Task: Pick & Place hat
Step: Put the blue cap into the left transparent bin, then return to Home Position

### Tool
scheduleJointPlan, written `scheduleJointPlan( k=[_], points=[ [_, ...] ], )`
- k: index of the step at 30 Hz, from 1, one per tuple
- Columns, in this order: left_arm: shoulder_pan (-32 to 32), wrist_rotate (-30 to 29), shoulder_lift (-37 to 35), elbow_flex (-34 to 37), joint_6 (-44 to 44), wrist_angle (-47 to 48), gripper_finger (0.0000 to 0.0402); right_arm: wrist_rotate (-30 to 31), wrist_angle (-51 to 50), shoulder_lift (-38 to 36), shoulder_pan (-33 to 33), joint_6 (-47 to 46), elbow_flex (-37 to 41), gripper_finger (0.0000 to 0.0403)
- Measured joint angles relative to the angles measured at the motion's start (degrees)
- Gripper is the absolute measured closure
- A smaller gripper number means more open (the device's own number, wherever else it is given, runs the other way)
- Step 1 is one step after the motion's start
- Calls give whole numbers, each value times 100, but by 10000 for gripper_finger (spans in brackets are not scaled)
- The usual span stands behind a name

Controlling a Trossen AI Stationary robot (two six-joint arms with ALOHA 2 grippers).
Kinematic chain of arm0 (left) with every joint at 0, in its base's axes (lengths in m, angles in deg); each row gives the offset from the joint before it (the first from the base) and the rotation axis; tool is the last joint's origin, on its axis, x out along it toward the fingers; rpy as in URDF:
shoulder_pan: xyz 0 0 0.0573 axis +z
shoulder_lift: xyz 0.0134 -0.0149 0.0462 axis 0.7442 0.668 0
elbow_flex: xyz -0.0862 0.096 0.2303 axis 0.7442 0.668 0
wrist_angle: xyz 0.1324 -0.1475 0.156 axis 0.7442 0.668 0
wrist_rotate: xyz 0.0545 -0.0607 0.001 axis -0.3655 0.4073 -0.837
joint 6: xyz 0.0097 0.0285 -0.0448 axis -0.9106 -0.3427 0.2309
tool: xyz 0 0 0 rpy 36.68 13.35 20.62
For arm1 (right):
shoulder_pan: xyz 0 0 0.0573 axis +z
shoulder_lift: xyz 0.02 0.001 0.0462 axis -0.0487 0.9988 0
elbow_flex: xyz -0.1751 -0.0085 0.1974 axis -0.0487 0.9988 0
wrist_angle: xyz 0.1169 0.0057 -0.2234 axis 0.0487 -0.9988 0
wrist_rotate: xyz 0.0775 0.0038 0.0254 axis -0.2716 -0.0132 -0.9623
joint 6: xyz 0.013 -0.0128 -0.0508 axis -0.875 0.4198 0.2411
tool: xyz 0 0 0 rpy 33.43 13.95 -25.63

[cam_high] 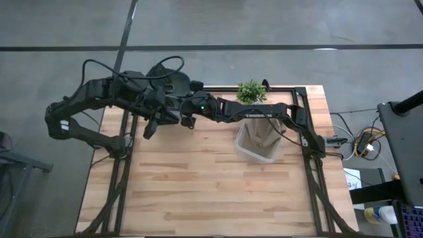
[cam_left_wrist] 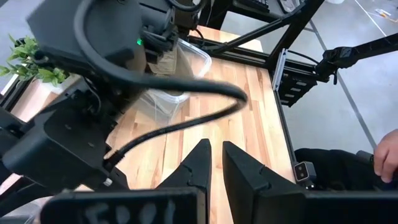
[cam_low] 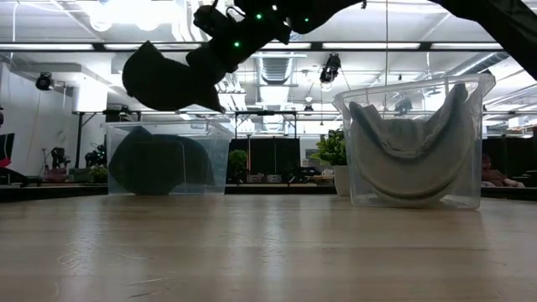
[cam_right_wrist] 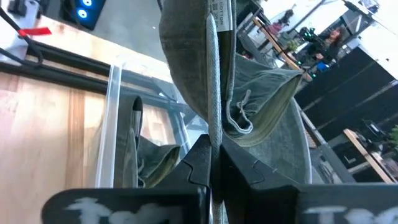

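A dark grey-green hat (cam_low: 168,80) hangs in the air from my right gripper (cam_low: 214,46), which is shut on it. In the high view the hat (cam_high: 168,79) is over the table's far left corner, with the right gripper (cam_high: 180,99) beside it. The right wrist view shows the hat (cam_right_wrist: 205,62) above a clear bin (cam_right_wrist: 115,124) that has another dark hat inside. My left gripper (cam_high: 149,127) hovers near that corner, holding nothing. In its own view the left gripper (cam_left_wrist: 214,152) is open by a narrow gap. My right gripper pinches the hat's edge (cam_right_wrist: 212,127) between its two fingers. The cloth runs as a thin ridge straight out from the fingertips. The hat is lifted clear of the table and bin and hangs beside and below the fingers.
The left clear bin (cam_low: 168,159) holds a dark hat. A second clear bin (cam_high: 259,142) right of centre holds light hats (cam_low: 415,143). A potted plant (cam_high: 251,91) stands at the far edge. A person's hand (cam_left_wrist: 385,155) shows beyond the table.
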Motion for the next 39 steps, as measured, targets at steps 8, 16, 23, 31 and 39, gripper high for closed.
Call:
scheduleJointPlan(
  k=[8, 16, 23, 31, 39],
  points=[
    [0, 0, 7, 0, -28, 2, 369, -254, -2, 0, -103, -309, 120, 308],
    [0, 0, 11, 0, -24, 2, 369, -251, -183, -7, -1, -870, 179, 197],
    [2, -186, 37, 123, 44, 7, 369, -276, -1739, -42, 366, -1520, -284, 226],
    [-280, -668, 29, 629, -375, -404, 395, -1599, -2537, -52, 725, -1979, -257, 390],
    [-691, -952, -399, 1088, -481, -1140, 401, -1887, -2731, -346, 842, -2058, 215, 395]
  ],
)
